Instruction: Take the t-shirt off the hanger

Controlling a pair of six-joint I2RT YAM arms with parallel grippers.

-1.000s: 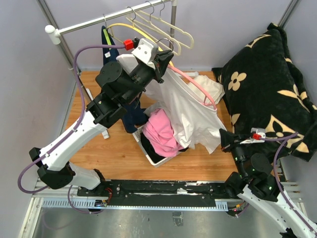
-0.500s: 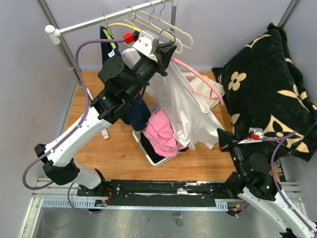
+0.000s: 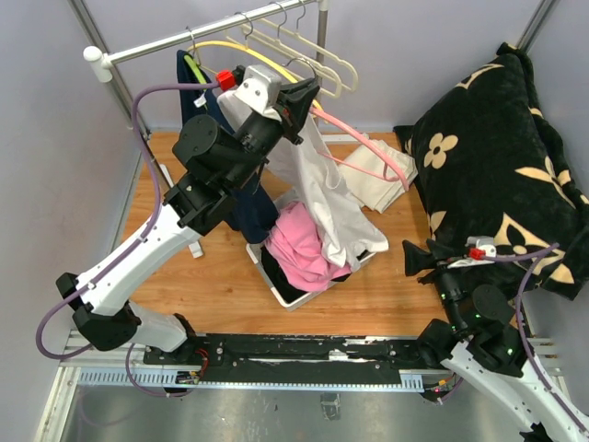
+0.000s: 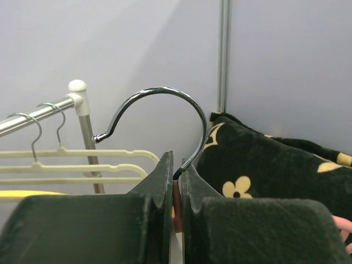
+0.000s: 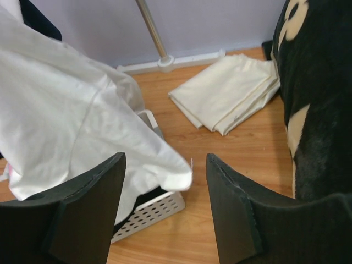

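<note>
Your left fingers (image 4: 168, 171) are clamped shut on the neck of the hanger (image 3: 368, 145), just under its chrome hook, holding it high toward 12 o'clock near the rail (image 3: 166, 41). The t-shirt (image 3: 327, 198) hangs from it and drapes down toward 5 o'clock, its lower edge lying over the basket (image 3: 276, 287). The hanger's pink arm on the 3 o'clock side looks bare, so I judge the shirt half off.

Your right fingers (image 3: 417, 259) stand open and hold nothing, apart from the cloth at its 4 o'clock. The wrist view shows the hem straight ahead, between them.

- Keep the left grip firm and the hanger raised so the cloth has room to fall.
- Go in on the hem and pinch cloth only, above the basket rim.
- Pull down and toward 5 o'clock, along the hanger's covered arm, so the collar slides off.
- If it catches, tilt the hanger; do not tug harder.
</note>
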